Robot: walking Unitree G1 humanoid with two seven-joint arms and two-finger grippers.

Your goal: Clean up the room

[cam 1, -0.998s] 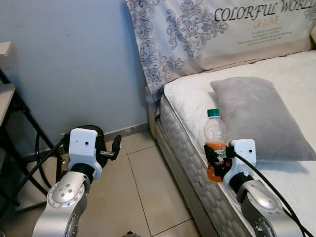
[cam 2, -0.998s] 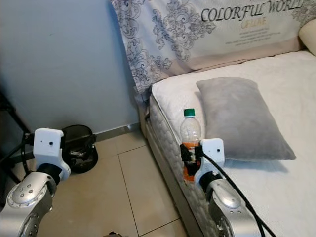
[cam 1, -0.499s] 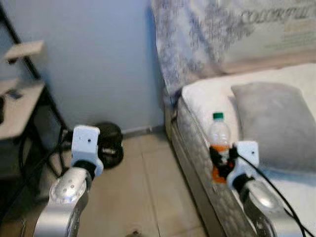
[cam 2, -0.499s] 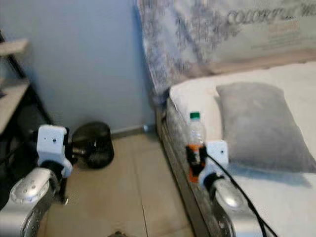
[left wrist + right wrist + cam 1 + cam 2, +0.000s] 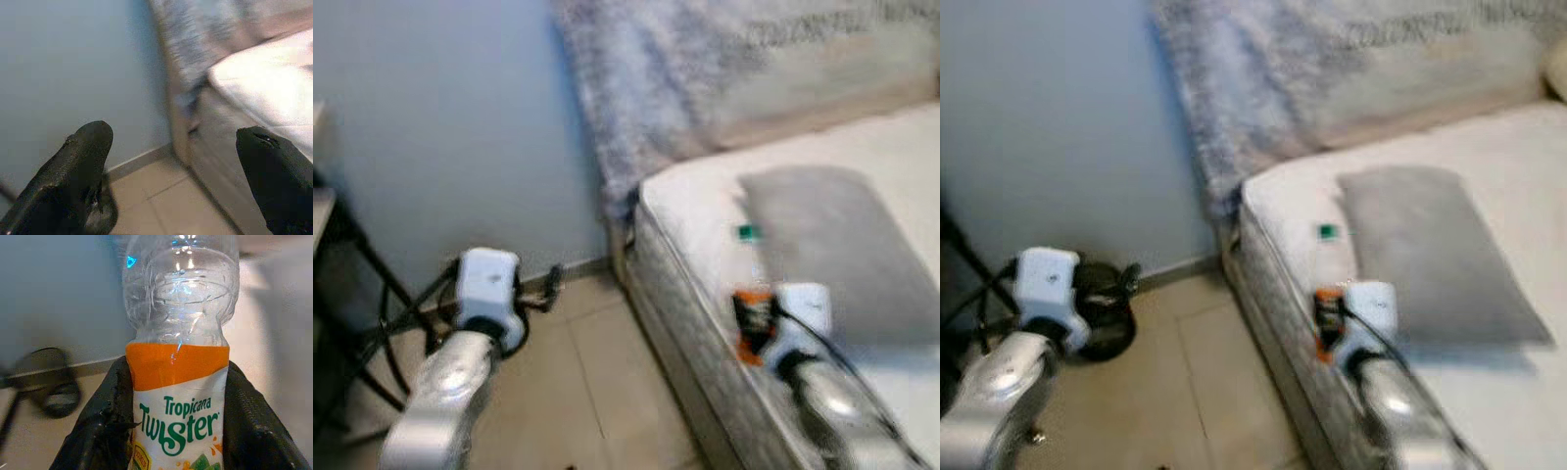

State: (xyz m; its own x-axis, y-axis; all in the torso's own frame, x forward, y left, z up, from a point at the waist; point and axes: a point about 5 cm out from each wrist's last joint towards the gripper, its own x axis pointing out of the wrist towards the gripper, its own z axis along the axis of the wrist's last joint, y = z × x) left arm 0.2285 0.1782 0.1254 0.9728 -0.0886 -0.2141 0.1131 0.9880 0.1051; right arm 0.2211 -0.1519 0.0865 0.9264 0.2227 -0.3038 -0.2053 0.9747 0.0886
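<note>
My right gripper [image 5: 754, 318] is shut on an upright clear plastic bottle [image 5: 751, 284] with an orange Tropicana Twister label and a green cap, held over the bed's near edge. In the right wrist view the bottle [image 5: 178, 357] stands between the two black fingers [image 5: 102, 426]. My left gripper [image 5: 548, 286] is raised over the tiled floor near the wall, and in the left wrist view its fingers [image 5: 73, 166] stand wide apart with nothing between them. A small black bin [image 5: 1102, 308] sits on the floor against the blue wall, just beyond the left gripper.
A bed [image 5: 705, 196] with a white mattress fills the right, carrying a grey pillow [image 5: 842, 245] and a patterned cloth over the headboard against the wall. A dark table leg and cables [image 5: 372, 313] stand at the left. Beige floor tiles [image 5: 597, 392] lie between.
The whole picture has shifted and blurred, so the camera has moved. The right gripper still holds the bottle and the left gripper stays open by the bin.
</note>
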